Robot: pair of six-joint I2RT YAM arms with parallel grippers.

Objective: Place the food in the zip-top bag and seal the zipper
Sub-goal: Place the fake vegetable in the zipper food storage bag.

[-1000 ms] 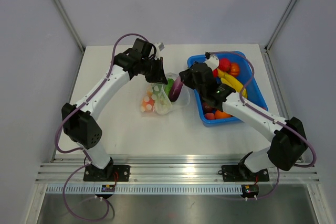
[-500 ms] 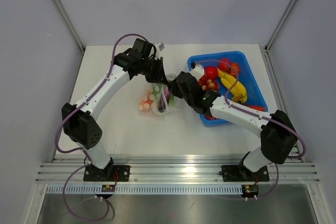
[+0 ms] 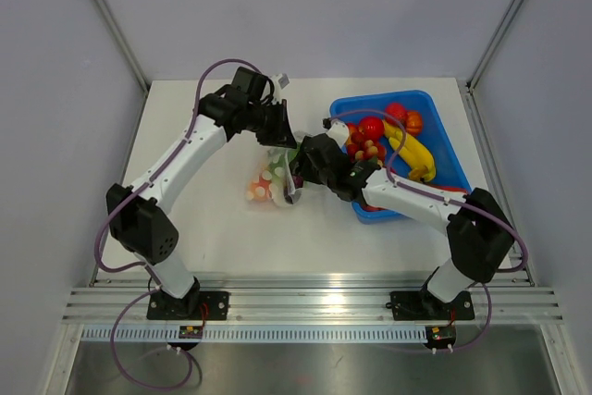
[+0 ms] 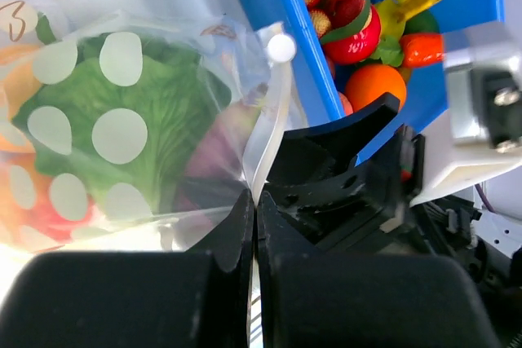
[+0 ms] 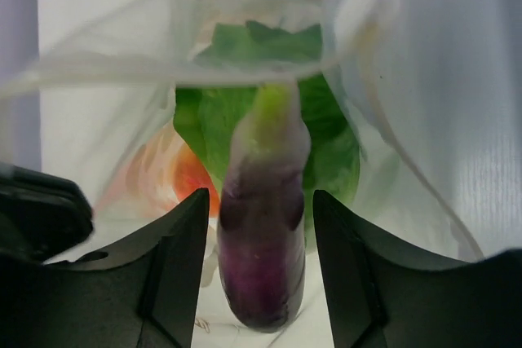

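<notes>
The zip-top bag (image 3: 271, 182) lies on the table left of the blue tray, its mouth lifted. My left gripper (image 4: 254, 197) is shut on the bag's mouth edge, pinching the white zipper strip (image 4: 269, 128). Green lettuce (image 4: 81, 112) and orange pieces show through the dotted plastic. My right gripper (image 5: 259, 201) is at the bag's mouth, open. The purple eggplant (image 5: 261, 234) sits between its fingers (image 5: 179, 258) with a gap on each side, pointing into the bag towards the lettuce (image 5: 212, 120). From above, the right gripper (image 3: 298, 168) sits close to the left gripper (image 3: 282, 136).
The blue tray (image 3: 446, 150) stands right of the bag, holding several toy foods (image 3: 379, 136), among them a yellow banana, red pieces and an orange. Its near corner (image 4: 277, 22) lies close beside the bag. Grey walls stand around the table.
My right arm carried the eggplant left from beside the tray to the bag's mouth, then opened its jaws off it. The left gripper kept hold of the bag's edge.
</notes>
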